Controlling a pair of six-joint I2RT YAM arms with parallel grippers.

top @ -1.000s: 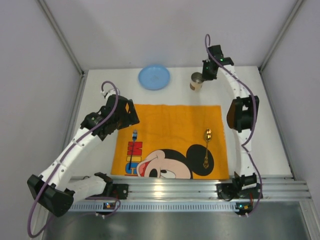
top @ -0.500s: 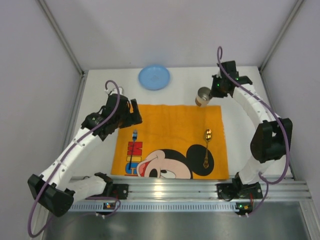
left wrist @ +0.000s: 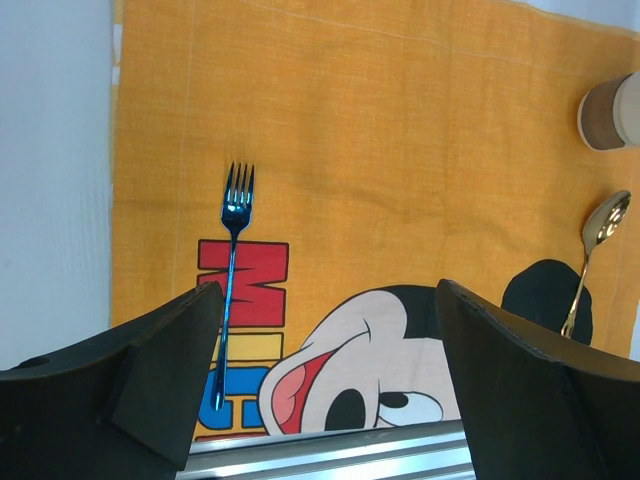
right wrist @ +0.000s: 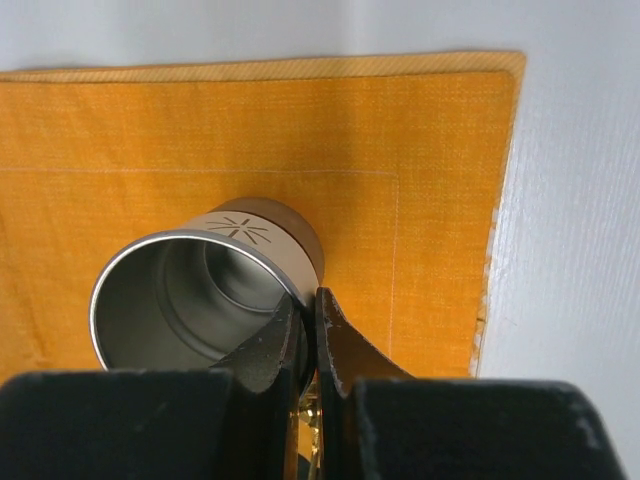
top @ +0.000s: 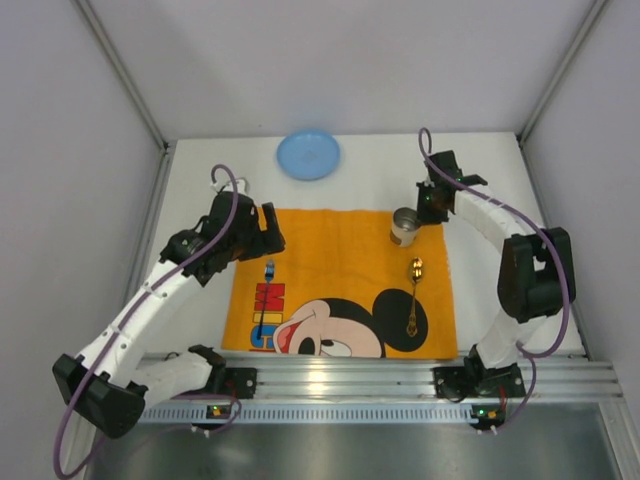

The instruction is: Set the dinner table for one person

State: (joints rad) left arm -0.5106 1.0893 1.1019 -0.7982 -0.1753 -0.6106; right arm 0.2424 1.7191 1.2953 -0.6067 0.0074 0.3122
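As the right tool pinches the metal cup by its rim, jaws nearly closed, the cup sits directly ahead over the orange placemat. It seems best lowered level, then released. The white bench spreads beneath, showing at the tool's right. The left tool gapes empty.

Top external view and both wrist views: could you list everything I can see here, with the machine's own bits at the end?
white matte tabletop: one, white, under everything.
orange cartoon-mouse cloth placemat: one, orange, centre of the tabletop.
round blue plate: one, light blue, far edge, off the placemat.
shiny metal cup: one, silver, at the placemat's far right corner.
blue metal fork: one, blue, placemat's left side.
gold spoon: one, gold, placemat's right side.
left gripper: one, black, open above the fork.
right gripper: one, black, pinching the cup's rim.
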